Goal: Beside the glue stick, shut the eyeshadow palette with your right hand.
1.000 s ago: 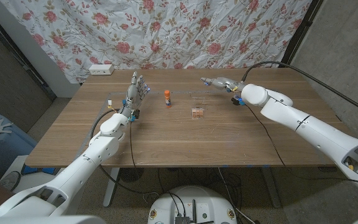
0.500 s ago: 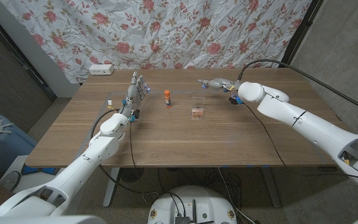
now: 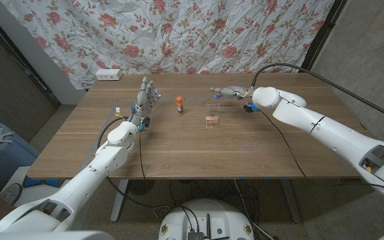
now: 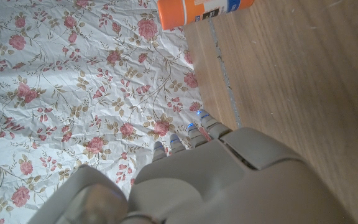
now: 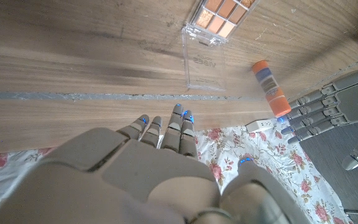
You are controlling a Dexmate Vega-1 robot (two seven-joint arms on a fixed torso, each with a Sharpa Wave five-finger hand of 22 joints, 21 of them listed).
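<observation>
The small eyeshadow palette (image 3: 211, 120) with orange and brown squares lies open on the wooden bench (image 3: 179, 147), near the orange-capped glue stick (image 3: 179, 104). The right hand (image 3: 227, 92) hovers behind it, fingers apart, holding nothing. The left hand (image 3: 145, 97) points forward, fingers spread.

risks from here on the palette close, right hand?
1. The eyeshadow palette's clear lid lies open flat on the table; the right hand's fingers may skate over it rather than catch its edge.
2. The palette looks light and unrestrained, so a push may slide it instead of folding the lid.
3. The upright glue stick stands nearby and could get knocked over.
</observation>
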